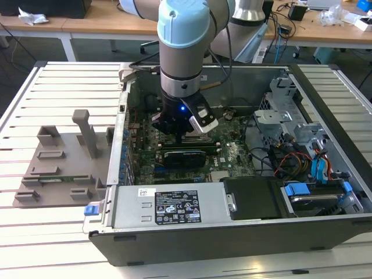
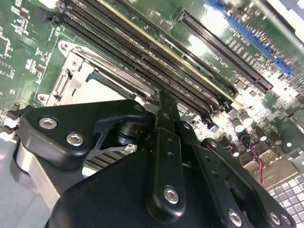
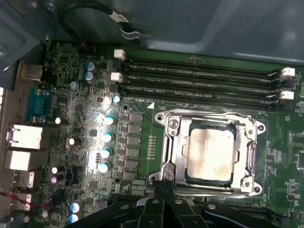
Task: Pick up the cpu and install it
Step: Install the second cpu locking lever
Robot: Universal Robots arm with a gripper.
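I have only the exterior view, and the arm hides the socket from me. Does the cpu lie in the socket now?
Observer: Yes. In the first wrist view the cpu lies flat inside the socket frame, silvery top up.
Operator: Does the gripper touch it?
Observer: It seems not. The gripper appears at the frame's edge, off the cpu.
Operator: What is beside the socket?
Observer: Long black memory slots run parallel along one side of the frame.

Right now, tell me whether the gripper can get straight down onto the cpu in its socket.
Probably yes. The cpu lies face up in the open metal socket frame, nothing over it, and the gripper hangs just beside that frame inside the computer case.
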